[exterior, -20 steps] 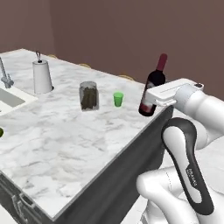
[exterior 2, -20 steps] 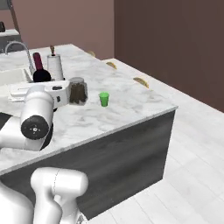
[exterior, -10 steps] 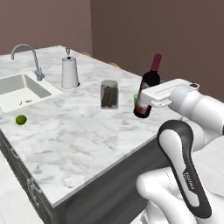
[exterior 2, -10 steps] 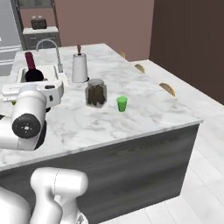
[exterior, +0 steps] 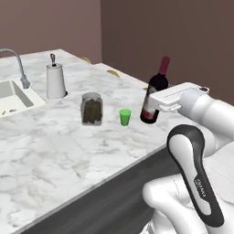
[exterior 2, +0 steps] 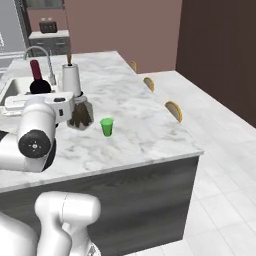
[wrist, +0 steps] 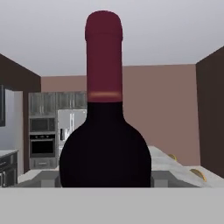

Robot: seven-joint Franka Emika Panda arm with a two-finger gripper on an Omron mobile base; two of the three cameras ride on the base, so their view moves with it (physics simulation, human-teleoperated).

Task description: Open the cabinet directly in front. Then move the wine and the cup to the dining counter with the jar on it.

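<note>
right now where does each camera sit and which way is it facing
Left base view: behind the arm's left, looking down over the dining counter; arm at lower right, wine at the gripper.
Right base view: behind its right; arm at lower left, cup beyond.
Hand view: on the hand, looking level along the gripper at the bottle, kitchen wall beyond.
Both base views share the jar, cup and wine.

Wine (exterior: 154,96) upright in my jaws, over the marble surface (exterior: 55,141); green cup (exterior: 124,117) between it and jar (exterior: 92,109).
</note>
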